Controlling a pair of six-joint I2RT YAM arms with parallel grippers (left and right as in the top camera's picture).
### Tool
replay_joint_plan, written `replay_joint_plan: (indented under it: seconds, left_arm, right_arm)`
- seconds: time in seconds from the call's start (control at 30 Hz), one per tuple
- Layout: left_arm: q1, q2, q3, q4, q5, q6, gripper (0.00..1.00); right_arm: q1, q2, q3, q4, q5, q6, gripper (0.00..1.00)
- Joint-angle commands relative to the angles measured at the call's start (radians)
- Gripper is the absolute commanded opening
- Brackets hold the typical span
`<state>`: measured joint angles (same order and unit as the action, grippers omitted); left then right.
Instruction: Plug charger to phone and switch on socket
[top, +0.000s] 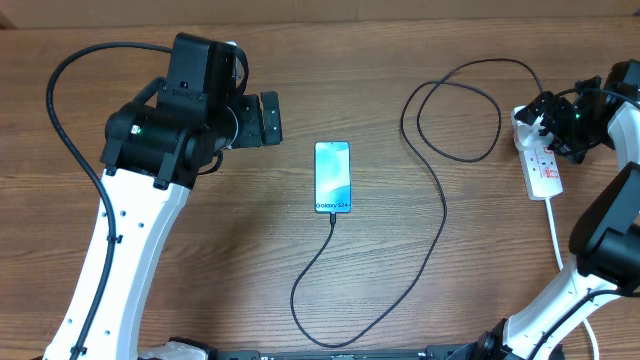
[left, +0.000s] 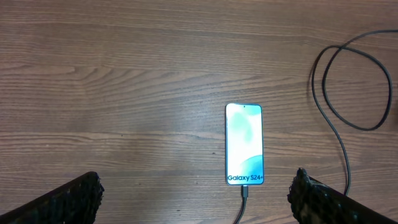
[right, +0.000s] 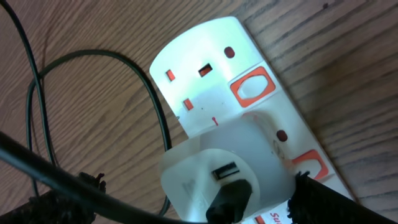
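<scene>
At the left gripper (top: 268, 118): released, fingers (left: 78, 196) wide apart, nothing held between. Hangs above the table, left of the phone (top: 332, 177) and a little farther back, apart from it. From the left wrist, looks down on the phone (left: 244, 144) lying flat, screen up, light blue-teal, "Galaxy S24+" along its near end.

At the right gripper (top: 540, 122): likewise released, fingers (right: 323, 199) spread to either side of a white adapter (right: 211, 171); touching it or not, cannot tell. Sits over the far end of the white power strip (top: 543, 170), near the right edge of the table.

From the right wrist: adapter seated in the power strip (right: 205, 68), black end of the charger cable (top: 444, 225) pushed into its face. Just beyond it, an unused three-pin outlet and a red-framed rocker switch (right: 252, 87). On or off, cannot tell.

Onward along the charger cable: loops once at the far right, runs down toward the near edge, curls back left and meets the phone's near end with its connector tip (left: 246, 193). Appears plugged in there.

From the strip's near end, a thicker white cord (top: 555, 235) trailing toward the near right.

Under everything, a brown wood-grain table (top: 230, 260), matt, grain running left to right. Beyond its far edge, only a thin paler band of the room.
</scene>
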<state>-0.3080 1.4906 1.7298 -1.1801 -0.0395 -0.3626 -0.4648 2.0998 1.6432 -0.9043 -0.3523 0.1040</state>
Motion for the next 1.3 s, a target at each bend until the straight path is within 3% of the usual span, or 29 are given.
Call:
replay_joint_plan:
  seconds: [0.0, 1.27]
  left_arm:
    - [-0.006, 0.007, 0.013, 0.002, -0.013, 0.019, 1.00]
    - [-0.006, 0.007, 0.013, 0.002, -0.013, 0.019, 1.00]
  right_arm:
    - [0.006, -0.001, -0.006, 0.014, 0.026, -0.009, 1.00]
    - [0.047, 0.006, -0.093, 0.115, 0.037, -0.009, 1.00]
